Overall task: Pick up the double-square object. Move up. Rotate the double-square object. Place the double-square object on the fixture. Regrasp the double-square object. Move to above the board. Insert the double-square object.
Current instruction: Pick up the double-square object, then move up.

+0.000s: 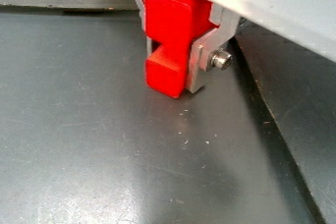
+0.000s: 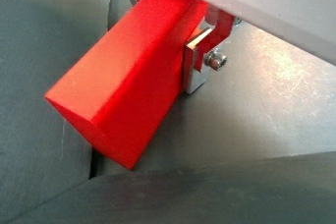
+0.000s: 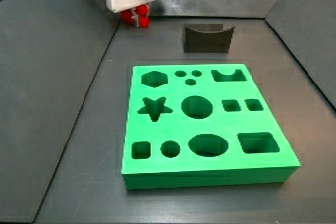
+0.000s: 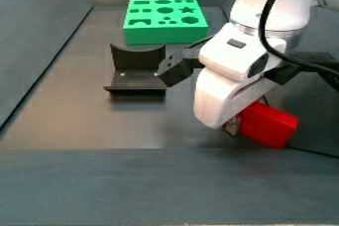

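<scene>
Bright red plastic of the double-square object (image 1: 168,41) clamped between the flat silver fingers (image 1: 207,51) of the gripper (image 1: 178,46), jaws closed on the block from both sides. In both wrist views, block pointing down from the gripper (image 2: 184,46) toward the dark grey floor (image 1: 92,140); much larger and tilted in a wrist view, where the block (image 2: 125,85) fills the centre of the frame. Whether the block's lower end touches the floor: cannot tell.

In a side view, gripper (image 3: 134,12) and red block (image 3: 136,16) at the upper left of the frame, close to the back wall. Just right of them, upper centre, the fixture (image 3: 206,37): dark, with a curved notch in its top, well apart from the block. Below it, filling the centre and lower part of the frame, the green board (image 3: 203,164) with star, hexagon, circle and square cut-outs.

In a side view from the opposite end, white arm (image 4: 259,42) large at right, gripper (image 4: 245,123) low beneath it, red block (image 4: 265,125) at the lower right. Fixture (image 4: 137,71) at centre left on its base plate, board (image 4: 166,17) beyond it at the top centre.
</scene>
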{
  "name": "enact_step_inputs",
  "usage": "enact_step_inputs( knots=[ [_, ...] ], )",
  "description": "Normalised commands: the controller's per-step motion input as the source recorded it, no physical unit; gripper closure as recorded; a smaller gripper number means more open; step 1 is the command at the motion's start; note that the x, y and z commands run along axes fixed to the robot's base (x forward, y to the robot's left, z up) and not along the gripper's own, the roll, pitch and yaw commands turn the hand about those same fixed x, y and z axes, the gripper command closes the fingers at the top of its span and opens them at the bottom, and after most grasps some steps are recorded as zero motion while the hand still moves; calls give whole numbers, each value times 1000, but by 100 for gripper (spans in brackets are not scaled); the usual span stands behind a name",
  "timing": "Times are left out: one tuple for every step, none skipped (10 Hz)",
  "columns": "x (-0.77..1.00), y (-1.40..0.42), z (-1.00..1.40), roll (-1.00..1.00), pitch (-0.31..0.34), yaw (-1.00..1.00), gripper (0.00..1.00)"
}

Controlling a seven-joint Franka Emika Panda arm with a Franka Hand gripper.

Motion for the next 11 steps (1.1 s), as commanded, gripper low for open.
enact_step_inputs(
  knots=[
    [0,0,0,0,0,0,100],
    [0,0,0,0,0,0,100],
    [0,0,0,0,0,0,100],
    [0,0,0,0,0,0,100],
    [0,0,0,0,0,0,100],
    [0,0,0,0,0,0,100],
    [0,0,0,0,0,0,100],
    [0,0,0,0,0,0,100],
    [0,0,0,0,0,0,100],
    [0,0,833,0,0,0,100],
    [-11,0,829,-1,4,2,100]
  ],
)
